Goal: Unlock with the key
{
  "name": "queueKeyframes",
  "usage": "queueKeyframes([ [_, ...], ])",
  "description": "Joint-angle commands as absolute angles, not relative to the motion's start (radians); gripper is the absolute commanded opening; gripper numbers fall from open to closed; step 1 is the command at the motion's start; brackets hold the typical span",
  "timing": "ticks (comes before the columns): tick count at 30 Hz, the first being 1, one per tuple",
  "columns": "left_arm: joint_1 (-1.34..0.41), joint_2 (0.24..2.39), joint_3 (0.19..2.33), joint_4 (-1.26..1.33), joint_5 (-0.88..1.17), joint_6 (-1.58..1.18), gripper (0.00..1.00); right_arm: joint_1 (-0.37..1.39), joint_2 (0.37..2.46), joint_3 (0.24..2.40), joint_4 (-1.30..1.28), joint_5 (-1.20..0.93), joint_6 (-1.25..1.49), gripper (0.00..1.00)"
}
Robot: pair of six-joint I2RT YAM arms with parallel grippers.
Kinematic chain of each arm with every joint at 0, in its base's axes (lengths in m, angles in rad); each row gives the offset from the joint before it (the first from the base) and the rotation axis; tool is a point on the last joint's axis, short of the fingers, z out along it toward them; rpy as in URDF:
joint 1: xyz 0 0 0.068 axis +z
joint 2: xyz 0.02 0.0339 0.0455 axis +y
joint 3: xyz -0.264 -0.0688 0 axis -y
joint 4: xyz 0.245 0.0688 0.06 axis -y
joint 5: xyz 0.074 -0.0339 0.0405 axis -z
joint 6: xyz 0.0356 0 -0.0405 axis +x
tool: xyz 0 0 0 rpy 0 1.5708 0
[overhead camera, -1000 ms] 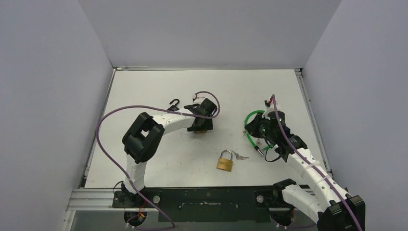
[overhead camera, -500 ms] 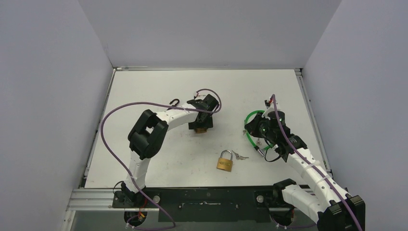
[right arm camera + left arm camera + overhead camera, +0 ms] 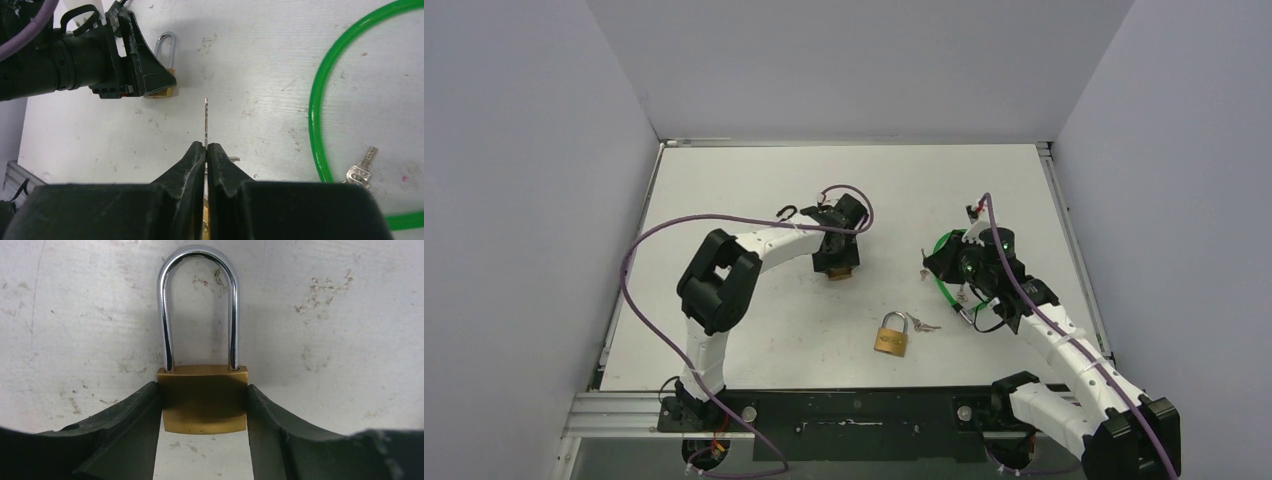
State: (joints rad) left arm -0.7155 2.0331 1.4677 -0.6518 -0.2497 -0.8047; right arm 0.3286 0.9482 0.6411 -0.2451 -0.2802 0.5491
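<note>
Now: presenting key to lock, judged.
Left gripper: clamps brass padlock body.
Right gripper: pinches key, blade forward.
Next: align blade with keyway.

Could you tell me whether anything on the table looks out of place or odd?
Nothing looks damaged or spilled. One oddity: a second padlock lies unattended toward the front with loose keys beside it, while the left gripper clasps another padlock farther back.

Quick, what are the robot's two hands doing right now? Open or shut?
Left gripper: shut on the padlock, pressing both sides of its brass body.
Right gripper: shut on a key, blade sticking out.
</note>
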Motion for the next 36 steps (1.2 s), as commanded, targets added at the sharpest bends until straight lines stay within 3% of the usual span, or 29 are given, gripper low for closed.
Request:
queueKeyframes([
  [1,-0.685,1.857,1.451,-0.579,-0.132,-0.883,0.19,0.372,0.984,0.689,-0.109,-0.414,0.509,0.00],
  [7,-0.623,1.697,1.308,-0.371,0.082,-1.047,0.18,0.545,1.097,0.777,-0.081,-0.403,0.461,0.00],
  [15,-0.585,1.575,1.185,-0.156,0.232,-1.226,0.17,0.624,1.217,0.860,-0.071,-0.434,0.448,0.00],
  [36,-0.583,1.542,1.154,-0.108,0.266,-1.272,0.16,0.648,1.289,0.932,-0.159,-0.317,0.451,0.00],
])
